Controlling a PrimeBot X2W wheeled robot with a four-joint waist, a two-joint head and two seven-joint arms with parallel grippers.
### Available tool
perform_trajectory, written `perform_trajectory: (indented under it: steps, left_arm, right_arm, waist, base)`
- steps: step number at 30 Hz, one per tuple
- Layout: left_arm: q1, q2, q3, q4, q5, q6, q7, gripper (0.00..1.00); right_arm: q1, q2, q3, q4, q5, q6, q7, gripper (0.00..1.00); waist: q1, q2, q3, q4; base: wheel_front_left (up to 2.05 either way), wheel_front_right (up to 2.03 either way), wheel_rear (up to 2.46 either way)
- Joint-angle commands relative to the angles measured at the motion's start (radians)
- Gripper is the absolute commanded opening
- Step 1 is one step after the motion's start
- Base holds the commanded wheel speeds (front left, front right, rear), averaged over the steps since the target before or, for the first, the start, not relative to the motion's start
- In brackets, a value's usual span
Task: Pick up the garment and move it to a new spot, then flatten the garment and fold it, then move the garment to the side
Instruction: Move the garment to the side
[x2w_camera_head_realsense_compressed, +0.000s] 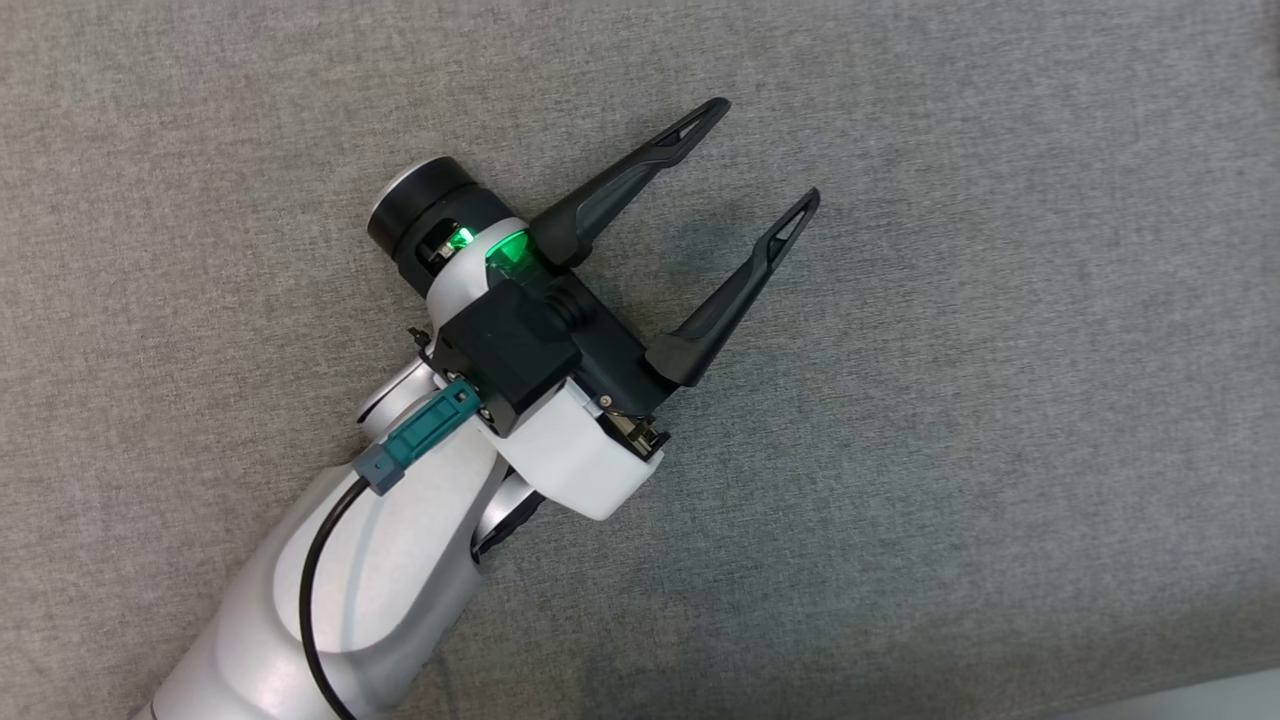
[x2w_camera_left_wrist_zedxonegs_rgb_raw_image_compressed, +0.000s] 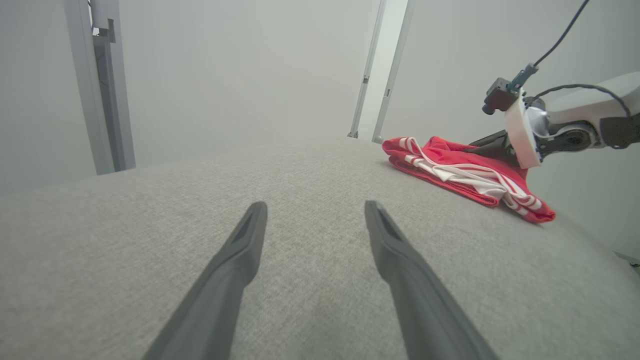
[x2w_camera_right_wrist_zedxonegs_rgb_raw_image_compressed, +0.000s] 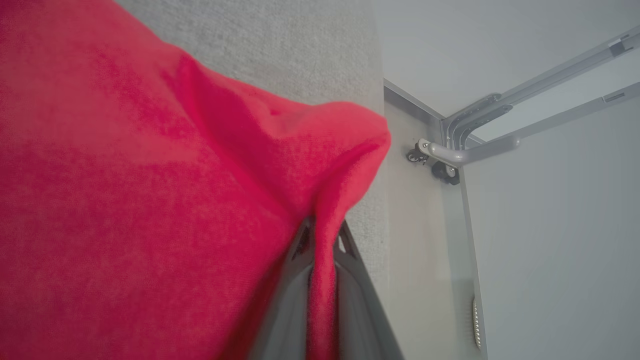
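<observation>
Frankly, the right wrist view gave me little: the garment (x2w_camera_right_wrist_zedxonegs_rgb_raw_image_compressed: 150, 200) sat so close to the lens that it blurred into a red sheet, and a fold of it covered the tips of the right gripper (x2w_camera_right_wrist_zedxonegs_rgb_raw_image_compressed: 324, 235). What I could make out was that fold pinched between the two dark fingers (x2w_camera_right_wrist_zedxonegs_rgb_raw_image_compressed: 350, 280), which were closed tight on the cloth. From the left wrist view those fingers were mostly hidden behind the garment, with just a dark sliver and the pale wrist showing. I could not tell whether the held edge was off the bench (x2w_camera_left_wrist_zedxonegs_rgb_raw_image_compressed: 150, 225) or resting on it. The left forearm (x2w_camera_head_realsense_compressed: 420, 560) was cut off at the lower edge of the head view.

The garment lay on the bench, close to one of its edges. It was bright red with white stripes running along it, gathered into a rough, flattish bundle of several layers, with the stripes bunched on top. Up close its weave looked fine and even.

The left gripper (x2w_camera_head_realsense_compressed: 766, 150) hung over the bare middle of the bench, well apart from the garment, its fingers spread wide.
</observation>
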Motion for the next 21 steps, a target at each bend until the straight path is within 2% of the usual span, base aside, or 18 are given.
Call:
perform_trajectory:
  steps: [1, 7, 12, 13, 14, 21]
  left_arm:
    - [0.02, 0.026, 0.001, 0.066, -0.006, 0.001, 0.013, 1.0]
    - [0.031, 0.034, 0.013, 0.07, -0.006, 0.002, 0.014, 1.0]
    - [0.036, 0.026, 0.02, 0.072, -0.006, 0.002, 0.015, 1.0]
    - [0.036, 0.023, 0.021, 0.073, -0.006, 0.002, 0.015, 1.0]
    - [0.037, 0.02, 0.02, 0.074, -0.007, 0.002, 0.015, 1.0]
    - [0.065, -0.013, 0.038, 0.063, -0.021, 0.002, 0.011, 1.0]
  right_arm:
    - [-0.026, -0.012, -0.02, 0.021, -0.013, -0.001, -0.013, 0.0]
    - [-0.08, -0.007, -0.075, 0.108, -0.135, -0.001, -0.038, 0.0]
    - [-0.121, 0.028, -0.126, 0.164, -0.202, -0.001, -0.045, 0.0]
    - [-0.124, 0.029, -0.133, 0.174, -0.222, -0.001, -0.048, 0.36]
    - [-0.126, 0.035, -0.142, 0.186, -0.235, -0.001, -0.046, 1.0]
    - [-0.128, 0.098, -0.185, 0.227, -0.292, -0.001, -0.06, 1.0]
  waist:
    - [0.0, -0.0001, 0.01, 0.007]
    - [0.0, -0.0001, 0.021, 0.02]
    - [0.0, -0.0001, 0.021, 0.027]
    - [0.0, -0.0001, 0.019, 0.029]
    - [0.0, -0.0001, 0.014, 0.031]
    - [0.0, -0.0001, -0.083, 0.041]
  base:
    - [0.0, 0.0, 0.0]
    - [0.0, 0.0, 0.0]
    - [0.0, 0.0, 0.0]
    - [0.0, 0.0, 0.0]
    - [0.0, 0.0, 0.0]
    - [0.0, 0.0, 0.0]
